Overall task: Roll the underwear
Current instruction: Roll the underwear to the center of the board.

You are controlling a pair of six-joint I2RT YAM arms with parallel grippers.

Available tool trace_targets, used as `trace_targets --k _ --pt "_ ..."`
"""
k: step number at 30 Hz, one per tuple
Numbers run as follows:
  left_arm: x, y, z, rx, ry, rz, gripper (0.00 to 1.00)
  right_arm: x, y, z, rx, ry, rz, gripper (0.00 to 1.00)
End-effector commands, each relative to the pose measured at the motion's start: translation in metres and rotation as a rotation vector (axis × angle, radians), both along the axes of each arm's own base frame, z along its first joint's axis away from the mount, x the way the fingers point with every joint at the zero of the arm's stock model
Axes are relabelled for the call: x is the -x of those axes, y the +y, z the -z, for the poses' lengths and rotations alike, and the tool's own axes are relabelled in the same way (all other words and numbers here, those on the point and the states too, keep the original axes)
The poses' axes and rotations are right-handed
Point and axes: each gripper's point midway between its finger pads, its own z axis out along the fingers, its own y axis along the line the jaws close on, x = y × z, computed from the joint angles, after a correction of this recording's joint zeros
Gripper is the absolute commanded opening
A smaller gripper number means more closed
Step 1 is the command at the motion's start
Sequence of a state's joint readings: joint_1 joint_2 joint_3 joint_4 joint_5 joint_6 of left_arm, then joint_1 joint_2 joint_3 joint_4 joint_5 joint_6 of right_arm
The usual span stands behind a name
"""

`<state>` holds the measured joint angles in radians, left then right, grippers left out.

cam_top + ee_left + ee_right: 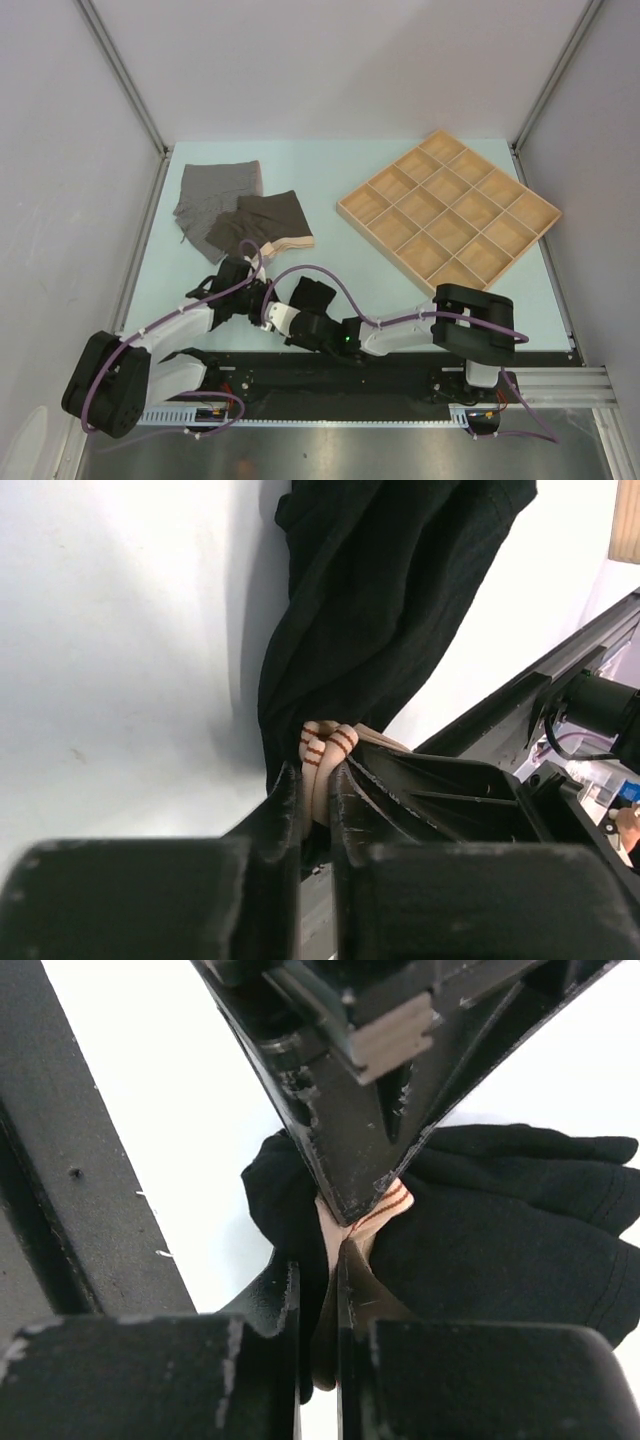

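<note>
Left gripper [316, 780] and right gripper [318, 1265] both pinch the black briefs [500, 1210] by the waistband [325, 742], tip to tip; such crowding risks collision or lost cloth

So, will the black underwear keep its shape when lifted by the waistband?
Probably floppy: the black underwear bunches in soft folds beyond the left tool. Likely light: the right tool holds it, pinching only its waistband.
</note>
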<state>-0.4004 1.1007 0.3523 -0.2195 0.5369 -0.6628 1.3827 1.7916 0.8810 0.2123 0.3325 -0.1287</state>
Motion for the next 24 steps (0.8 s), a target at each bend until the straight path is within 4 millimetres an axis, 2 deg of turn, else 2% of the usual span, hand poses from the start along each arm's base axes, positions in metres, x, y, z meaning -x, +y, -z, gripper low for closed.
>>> trace_targets --k 1,2,3,5,6,7,8,10,11,12,16,21,24 --pt "-0.018 -0.002 -0.023 0.067 -0.068 -0.033 0.24 0.001 -0.003 0.005 0.001 0.080 0.000 0.00" --pt "-0.022 0.001 -0.027 0.070 -0.091 -0.054 0.29 0.003 -0.005 0.005 0.003 0.110 -0.002 0.00" --pt "-0.028 0.005 -0.028 0.069 -0.109 -0.082 0.39 0.008 -0.001 0.003 -0.019 0.168 -0.009 0.00" --pt "-0.033 0.011 -0.029 0.059 -0.130 -0.123 0.48 0.005 -0.004 0.000 -0.034 0.224 0.004 0.00" --pt "-0.040 0.018 -0.031 0.043 -0.160 -0.161 0.58 0.010 -0.001 -0.005 -0.065 0.282 -0.004 0.00" --pt "-0.042 0.022 -0.031 0.031 -0.171 -0.179 0.63 0.010 0.000 -0.008 -0.084 0.312 -0.005 0.00" --pt "-0.044 0.027 -0.027 0.007 -0.178 -0.204 0.69 0.000 -0.003 -0.010 -0.100 0.338 0.026 0.00" --pt "-0.050 0.038 -0.026 -0.035 -0.212 -0.256 0.72 0.007 0.000 -0.016 -0.143 0.445 -0.004 0.00" --pt "-0.052 0.041 -0.026 -0.048 -0.227 -0.270 0.74 -0.003 -0.002 -0.018 -0.163 0.469 0.012 0.00" --pt "-0.055 0.047 -0.024 -0.082 -0.243 -0.297 0.75 0.000 -0.001 -0.020 -0.173 0.513 -0.009 0.00" --pt "-0.065 0.060 -0.037 -0.121 -0.352 -0.345 0.75 -0.010 0.000 -0.023 -0.205 0.623 0.000 0.00" --pt "-0.068 0.054 -0.051 -0.060 -0.481 -0.323 0.73 -0.020 -0.005 -0.025 -0.258 0.759 0.014 0.00" --pt "-0.064 0.048 -0.052 -0.029 -0.525 -0.289 0.72 -0.034 -0.011 -0.027 -0.291 0.815 0.046 0.00"
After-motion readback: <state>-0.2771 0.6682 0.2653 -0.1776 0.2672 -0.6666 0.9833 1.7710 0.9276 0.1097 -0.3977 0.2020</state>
